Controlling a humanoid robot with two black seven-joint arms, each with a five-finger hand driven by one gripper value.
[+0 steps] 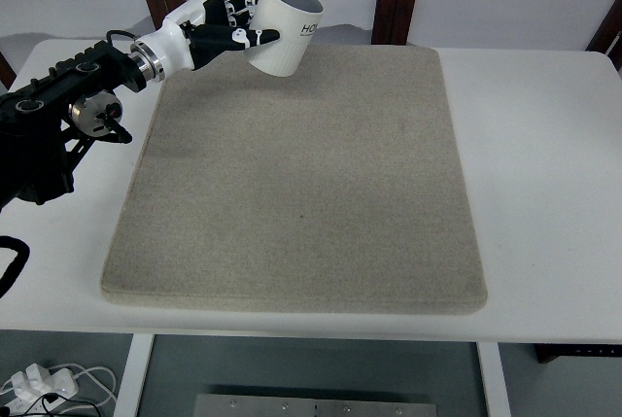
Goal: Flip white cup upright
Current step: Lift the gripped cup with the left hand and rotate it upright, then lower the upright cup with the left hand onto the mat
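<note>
1. One hand is seen: the left hand [228,23], fingers wrapped round the side of the cup [287,28].
2. Cup is held off the mat [292,193], above its far edge, mouth tilted up and away from the wrist.
3. Side grasp is judged to leave base and mouth free for turning and setting down.
4. Flip is judged nearly complete; levelling and lowering onto the mat below the hand are not yet done.
5. Right hand is not seen.
</note>
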